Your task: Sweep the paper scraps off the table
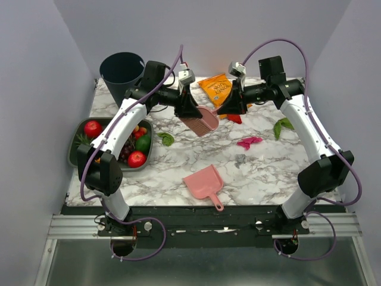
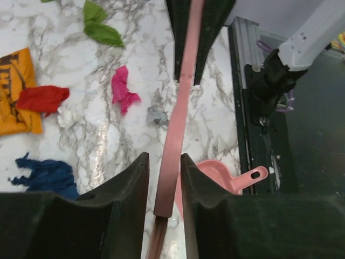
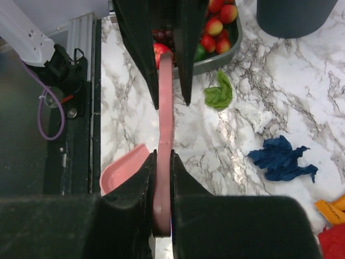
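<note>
Nearest, the left gripper (image 2: 163, 162) straddles the pink brush (image 1: 200, 122), with a sliver of gap at one finger, so I cannot tell whether it pinches; the right gripper (image 3: 163, 156) is clamped on the brush's thin end; the paper scraps (image 1: 249, 142) lie scattered on the table (image 1: 178, 159), centre-left to right of the top view; they look light, soft and apt to flutter, better pushed by bristles than pinched; the orange bag (image 1: 215, 88) has lettering too small to read.
</note>
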`<action>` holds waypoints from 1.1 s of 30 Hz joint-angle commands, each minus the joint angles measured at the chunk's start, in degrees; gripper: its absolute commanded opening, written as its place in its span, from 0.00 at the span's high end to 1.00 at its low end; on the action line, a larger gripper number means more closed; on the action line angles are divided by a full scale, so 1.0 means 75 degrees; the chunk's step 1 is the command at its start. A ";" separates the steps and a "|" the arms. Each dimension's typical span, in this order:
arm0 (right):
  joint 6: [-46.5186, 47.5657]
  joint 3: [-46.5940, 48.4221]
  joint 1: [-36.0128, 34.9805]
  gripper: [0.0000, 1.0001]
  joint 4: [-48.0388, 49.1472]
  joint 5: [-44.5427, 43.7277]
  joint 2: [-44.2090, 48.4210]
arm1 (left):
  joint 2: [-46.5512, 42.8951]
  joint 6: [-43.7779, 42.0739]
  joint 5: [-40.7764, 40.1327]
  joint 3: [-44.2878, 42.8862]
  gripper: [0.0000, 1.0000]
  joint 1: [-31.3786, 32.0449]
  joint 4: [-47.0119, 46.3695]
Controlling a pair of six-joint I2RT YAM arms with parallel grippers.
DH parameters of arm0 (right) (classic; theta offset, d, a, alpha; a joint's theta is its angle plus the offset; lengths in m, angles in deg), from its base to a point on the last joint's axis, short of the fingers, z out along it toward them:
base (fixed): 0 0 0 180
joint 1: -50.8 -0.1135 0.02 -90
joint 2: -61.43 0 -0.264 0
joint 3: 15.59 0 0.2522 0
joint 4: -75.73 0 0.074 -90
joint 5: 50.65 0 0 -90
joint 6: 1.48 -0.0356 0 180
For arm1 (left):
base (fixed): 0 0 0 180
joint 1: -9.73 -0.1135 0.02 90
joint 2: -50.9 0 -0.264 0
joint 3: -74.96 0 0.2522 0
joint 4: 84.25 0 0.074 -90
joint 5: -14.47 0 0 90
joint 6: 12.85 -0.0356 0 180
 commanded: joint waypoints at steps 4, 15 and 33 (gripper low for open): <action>-0.0795 -0.0862 0.0287 0.99 0.0282 -0.1226 0.0861 | -0.0808 0.0237 -0.2496 0.0889 0.42 -0.0244 -0.0733; -0.1373 -0.3769 0.0534 0.99 0.0635 -0.3876 0.3100 | -0.2239 -0.2253 -0.3490 0.3491 0.34 0.0339 0.0870; -0.1771 -0.4263 0.0675 0.99 0.0717 -0.4439 0.3300 | -0.0893 -1.0428 -0.3405 0.3751 0.48 0.2308 0.4774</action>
